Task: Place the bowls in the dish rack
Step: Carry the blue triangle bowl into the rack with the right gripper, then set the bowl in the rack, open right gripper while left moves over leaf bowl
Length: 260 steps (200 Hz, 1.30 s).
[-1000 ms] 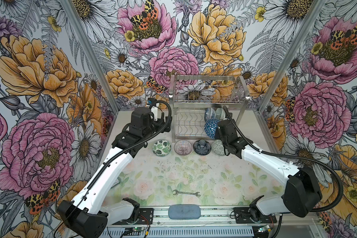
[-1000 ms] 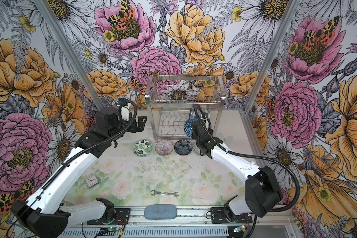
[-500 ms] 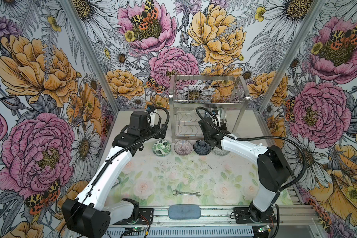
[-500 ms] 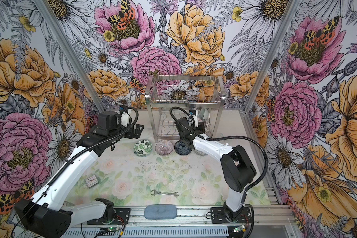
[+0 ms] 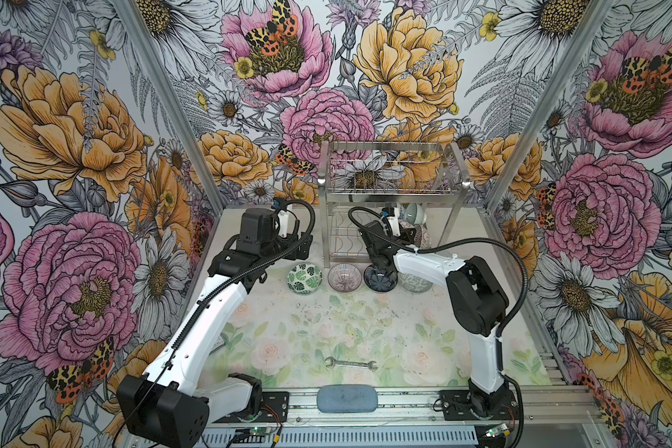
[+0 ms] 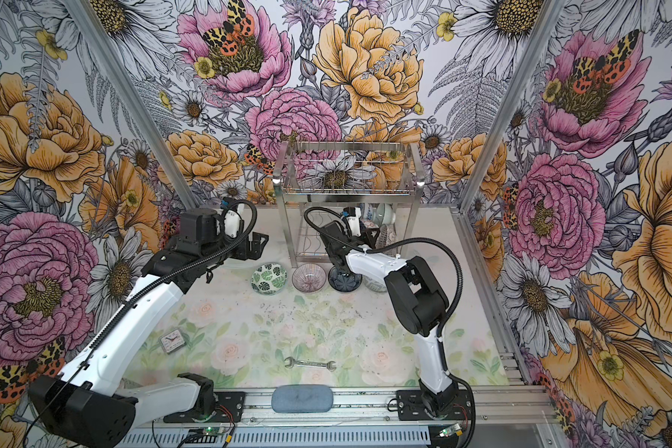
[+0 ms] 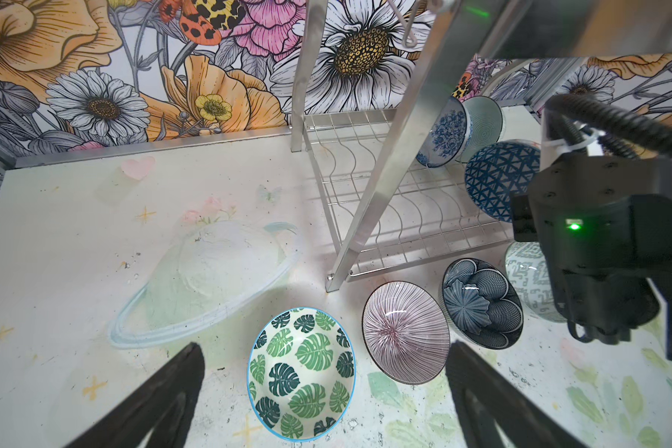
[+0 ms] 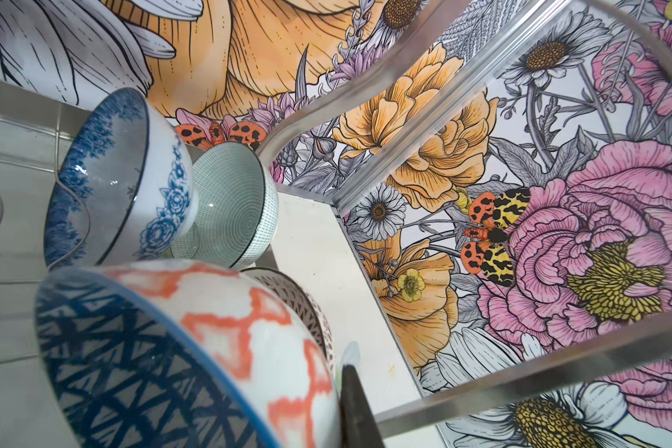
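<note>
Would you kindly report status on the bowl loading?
Left gripper open, near leaf bowl. Right gripper shut on triangle bowl, inside dish rack lower tier. Floral bowl close beside.

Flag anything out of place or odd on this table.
Two stray items stand out: a small steel open-ended wrench lies loose on the floral mat near its front edge, and a small square white-faced clock lies at the mat's left side. Neither is tableware. Nothing looks broken or spilled.
</note>
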Tool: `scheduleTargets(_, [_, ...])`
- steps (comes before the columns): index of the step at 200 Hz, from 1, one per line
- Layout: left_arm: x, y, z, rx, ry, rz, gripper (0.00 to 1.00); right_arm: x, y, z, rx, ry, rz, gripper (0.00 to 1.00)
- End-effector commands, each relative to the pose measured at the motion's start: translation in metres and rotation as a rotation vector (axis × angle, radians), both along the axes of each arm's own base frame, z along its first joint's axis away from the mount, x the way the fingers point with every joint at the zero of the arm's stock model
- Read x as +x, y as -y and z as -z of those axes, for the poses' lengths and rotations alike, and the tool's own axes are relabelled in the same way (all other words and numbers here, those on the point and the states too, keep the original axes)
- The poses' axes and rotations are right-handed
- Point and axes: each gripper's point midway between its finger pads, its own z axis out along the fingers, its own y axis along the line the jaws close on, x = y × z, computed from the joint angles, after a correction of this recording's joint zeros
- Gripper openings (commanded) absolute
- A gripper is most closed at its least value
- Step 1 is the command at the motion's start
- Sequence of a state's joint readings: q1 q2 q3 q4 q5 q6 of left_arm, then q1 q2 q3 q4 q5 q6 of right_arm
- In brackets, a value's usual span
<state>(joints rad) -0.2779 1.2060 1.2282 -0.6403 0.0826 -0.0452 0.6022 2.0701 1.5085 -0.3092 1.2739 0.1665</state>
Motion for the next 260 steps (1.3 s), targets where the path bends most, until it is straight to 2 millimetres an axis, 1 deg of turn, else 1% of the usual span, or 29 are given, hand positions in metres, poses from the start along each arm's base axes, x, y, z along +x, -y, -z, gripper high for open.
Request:
scheduleTargets(1, [-0.002, 0.002, 0.003, -0.027, -0.013, 0.011, 0.99, 0.013, 0.000, -0.011, -0.028, 0.049, 0.044, 0.00])
scheduleTargets(39, [-0.003, -0.001, 0.000, -0.031, -0.005, 0.004, 0.99, 0.026, 0.000, -0.006, -0.056, 0.037, 0.062, 0.00])
scheduleTargets(64, [-0.001, -0.006, -0.001, -0.043, -0.005, -0.011, 0.99, 0.027, 0.002, -0.002, -0.076, 0.031, 0.074, 0.00])
scheduleTargets(118, [0.001, -0.008, 0.001, -0.062, -0.018, -0.014, 0.99, 0.030, 0.008, 0.011, -0.105, 0.002, 0.090, 0.00])
scheduleTargets(161, [0.003, -0.009, 0.002, -0.066, -0.024, -0.020, 0.99, 0.034, 0.004, 0.020, -0.091, -0.016, 0.069, 0.00])
scheduleTargets(190, [0.003, -0.010, 0.002, -0.066, -0.024, -0.022, 0.99, 0.036, -0.003, 0.029, -0.050, -0.033, 0.029, 0.00])
scheduleTargets(223, [0.004, -0.013, 0.003, -0.062, -0.023, -0.032, 0.99, 0.036, -0.010, 0.036, -0.019, -0.048, -0.004, 0.11])
scheduleTargets(239, [0.004, -0.016, 0.003, -0.062, -0.024, -0.040, 0.99, 0.035, -0.011, 0.035, -0.004, -0.049, -0.015, 0.21])
scheduleTargets(253, [0.005, -0.017, 0.004, -0.062, -0.027, -0.043, 0.99, 0.034, -0.011, 0.031, 0.006, -0.044, -0.018, 0.32])
scheduleTargets(260, [0.006, -0.018, 0.004, -0.064, -0.029, -0.046, 0.99, 0.033, -0.011, 0.030, 0.011, -0.043, -0.023, 0.35])
